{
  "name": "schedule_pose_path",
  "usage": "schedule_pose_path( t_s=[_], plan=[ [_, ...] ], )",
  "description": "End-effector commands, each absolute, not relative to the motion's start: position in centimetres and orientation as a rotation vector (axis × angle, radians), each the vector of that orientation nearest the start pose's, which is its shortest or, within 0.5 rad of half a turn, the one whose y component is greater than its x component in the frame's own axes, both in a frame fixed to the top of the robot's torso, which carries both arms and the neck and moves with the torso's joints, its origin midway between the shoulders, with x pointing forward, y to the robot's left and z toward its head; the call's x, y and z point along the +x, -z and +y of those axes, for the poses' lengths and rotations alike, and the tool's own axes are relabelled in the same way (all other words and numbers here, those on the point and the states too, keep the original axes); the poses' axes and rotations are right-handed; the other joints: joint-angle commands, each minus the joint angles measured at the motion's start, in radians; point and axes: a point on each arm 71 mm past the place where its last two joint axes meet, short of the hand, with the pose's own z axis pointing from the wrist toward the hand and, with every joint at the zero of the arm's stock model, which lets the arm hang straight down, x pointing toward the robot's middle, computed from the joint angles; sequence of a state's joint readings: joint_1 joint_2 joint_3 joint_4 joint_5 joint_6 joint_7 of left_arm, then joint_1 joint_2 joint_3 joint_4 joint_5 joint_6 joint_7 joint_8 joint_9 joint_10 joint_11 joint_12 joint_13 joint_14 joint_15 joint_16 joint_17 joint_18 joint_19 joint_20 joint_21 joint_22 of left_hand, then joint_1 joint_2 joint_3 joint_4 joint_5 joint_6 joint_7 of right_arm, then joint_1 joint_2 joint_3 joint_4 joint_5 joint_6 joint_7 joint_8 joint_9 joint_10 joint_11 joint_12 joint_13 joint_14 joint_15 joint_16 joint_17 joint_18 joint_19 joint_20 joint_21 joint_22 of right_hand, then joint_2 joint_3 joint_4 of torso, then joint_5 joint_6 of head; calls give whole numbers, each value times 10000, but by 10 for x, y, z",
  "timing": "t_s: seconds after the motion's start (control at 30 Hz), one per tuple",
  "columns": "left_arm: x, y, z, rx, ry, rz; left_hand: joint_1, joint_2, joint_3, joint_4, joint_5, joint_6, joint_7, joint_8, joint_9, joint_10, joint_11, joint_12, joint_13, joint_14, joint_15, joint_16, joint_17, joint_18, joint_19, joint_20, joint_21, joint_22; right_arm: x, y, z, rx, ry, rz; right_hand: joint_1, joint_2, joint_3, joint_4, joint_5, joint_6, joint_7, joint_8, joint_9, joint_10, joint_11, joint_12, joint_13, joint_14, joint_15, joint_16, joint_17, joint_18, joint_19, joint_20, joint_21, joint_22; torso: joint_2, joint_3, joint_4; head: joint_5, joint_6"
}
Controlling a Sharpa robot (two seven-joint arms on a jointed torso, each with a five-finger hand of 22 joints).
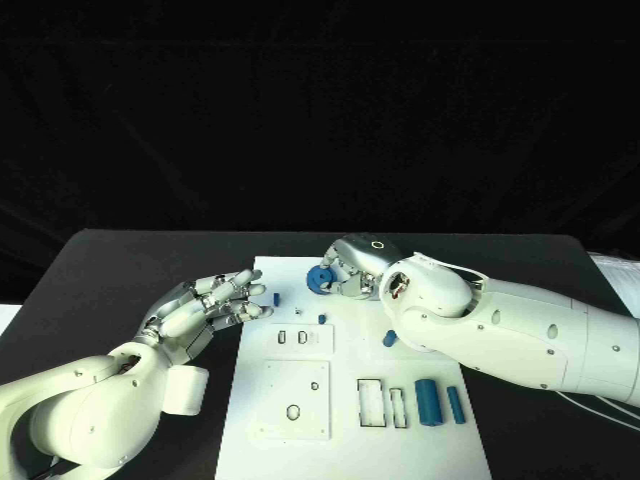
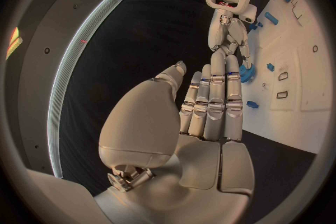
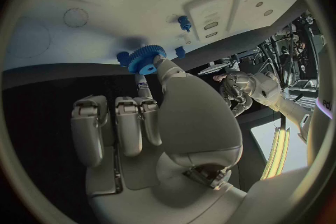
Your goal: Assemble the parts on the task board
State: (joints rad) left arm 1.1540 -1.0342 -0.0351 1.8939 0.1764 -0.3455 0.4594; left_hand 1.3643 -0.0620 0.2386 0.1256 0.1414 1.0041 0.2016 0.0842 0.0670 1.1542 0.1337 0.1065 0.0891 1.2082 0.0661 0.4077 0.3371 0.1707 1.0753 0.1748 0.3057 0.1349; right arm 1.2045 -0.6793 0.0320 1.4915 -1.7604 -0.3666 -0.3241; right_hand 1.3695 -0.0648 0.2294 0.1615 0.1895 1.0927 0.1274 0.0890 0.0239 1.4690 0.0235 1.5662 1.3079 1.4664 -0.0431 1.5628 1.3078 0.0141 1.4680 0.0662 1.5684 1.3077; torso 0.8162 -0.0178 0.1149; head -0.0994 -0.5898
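Pinching a blue gear at the task board's far edge, the right hand has fingers clamped on it. From the left hand, fingers apart and empty, the gear lies toward two o'clock, so the right hand is nearer.

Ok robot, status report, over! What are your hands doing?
Right hand holds blue gear at the far end of white board. Left hand open, holding nothing, beside the board's left edge. Nothing in the way.
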Motion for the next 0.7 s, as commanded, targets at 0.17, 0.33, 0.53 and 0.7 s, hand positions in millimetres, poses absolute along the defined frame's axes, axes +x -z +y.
schedule_pose_path(
  t_s=[0.17,0.33,0.53,0.7],
  plan=[
    [408,164,195,-13076,17591,14046,-79,25,56,11,-54,-70,22,-52,-9,-39,-7,-46,-16,-41,-1,48,9,100,-70,3,2,-2,504,152,-125,-2924,-4810,14691,-78,-10,53,-29,26,474,-292,116,677,1018,-67,46,2629,1037,-65,66,2597,-141,1028,-67,23,2631,-1,2,-15,44,-24],
    [408,164,195,-13077,17594,14052,-79,25,56,11,-54,-70,22,-52,-9,-39,-7,-46,-16,-41,-1,48,9,100,-70,3,2,-2,505,154,-123,-2970,-4756,14856,-113,-35,49,-34,20,467,-285,104,674,1018,-64,46,2629,1036,-65,65,2594,-141,1028,-69,23,2631,1,8,-22,68,-46],
    [408,164,195,-13081,17587,14054,-79,25,56,11,-54,-70,22,-52,-9,-39,-7,-46,-16,-41,-1,48,9,100,-70,3,2,-2,507,156,-124,-2989,-4608,15048,-182,-67,42,-33,-32,463,-277,88,670,1018,-58,46,2629,1035,-61,62,2587,-141,1028,-70,23,2631,-5,5,-22,56,-59],
    [408,165,196,-13085,17575,14052,-79,25,56,11,-54,-70,22,-52,-9,-39,-7,-46,-16,-41,-1,48,9,100,-70,3,2,-2,507,157,-126,-2927,-4492,15103,-271,-98,38,-27,-95,420,-257,46,657,1018,-43,46,2629,1021,-52,37,2525,-141,1028,-66,23,2631,-5,13,-29,50,-76]
  ],
)
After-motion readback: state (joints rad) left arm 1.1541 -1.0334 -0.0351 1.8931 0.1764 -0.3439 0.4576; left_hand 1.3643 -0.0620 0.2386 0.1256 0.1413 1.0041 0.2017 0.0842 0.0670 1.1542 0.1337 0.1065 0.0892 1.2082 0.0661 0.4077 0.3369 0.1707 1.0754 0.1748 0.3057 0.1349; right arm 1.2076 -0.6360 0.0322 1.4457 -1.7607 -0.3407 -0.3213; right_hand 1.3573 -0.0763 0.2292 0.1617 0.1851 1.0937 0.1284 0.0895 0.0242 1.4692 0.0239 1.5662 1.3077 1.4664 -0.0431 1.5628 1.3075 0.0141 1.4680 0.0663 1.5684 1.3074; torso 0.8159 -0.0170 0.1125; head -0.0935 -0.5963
